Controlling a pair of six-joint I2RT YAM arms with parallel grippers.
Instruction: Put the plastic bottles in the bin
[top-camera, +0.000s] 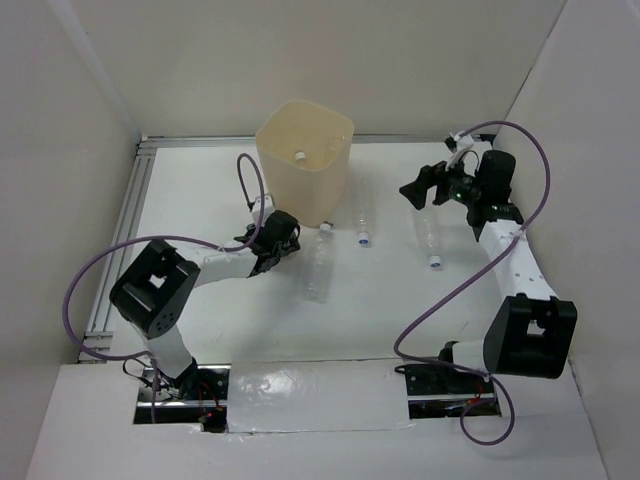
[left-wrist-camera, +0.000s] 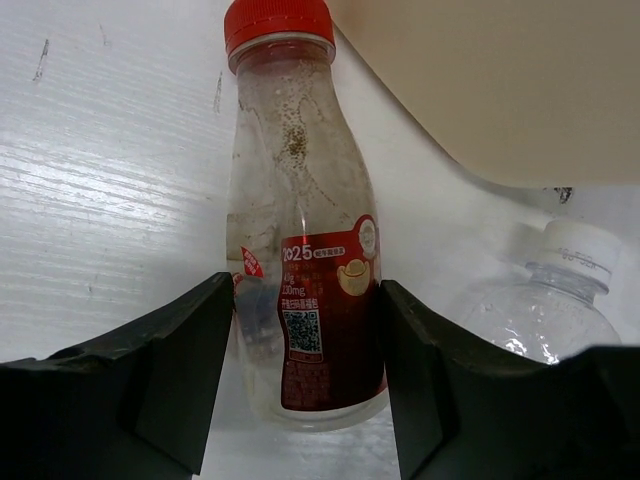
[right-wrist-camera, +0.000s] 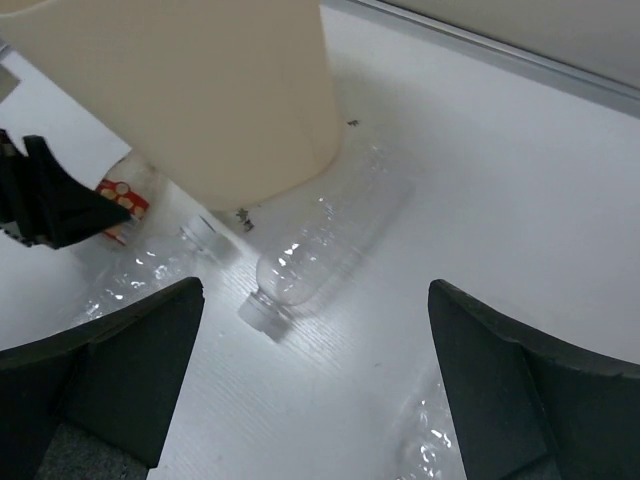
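Left wrist: left end effector (left-wrist-camera: 305, 385) closing on red-capped bottle (left-wrist-camera: 300, 230) beside bin (left-wrist-camera: 500, 80)

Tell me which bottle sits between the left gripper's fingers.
The red-capped bottle with the red label, flanked on both sides by the left gripper. The white-capped bottle beside it is plain, clear and lies outside the gripper.

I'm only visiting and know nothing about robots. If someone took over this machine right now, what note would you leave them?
Left tool: closing on the red-capped bottle, which lies on the table beside the bin.
Right tool: open, empty.
Done: one bottle's white cap shows inside the bin.
Left to do: the red-capped bottle, plus three clear bottles lying on the table: one by the bin, one in the middle, one on the right.
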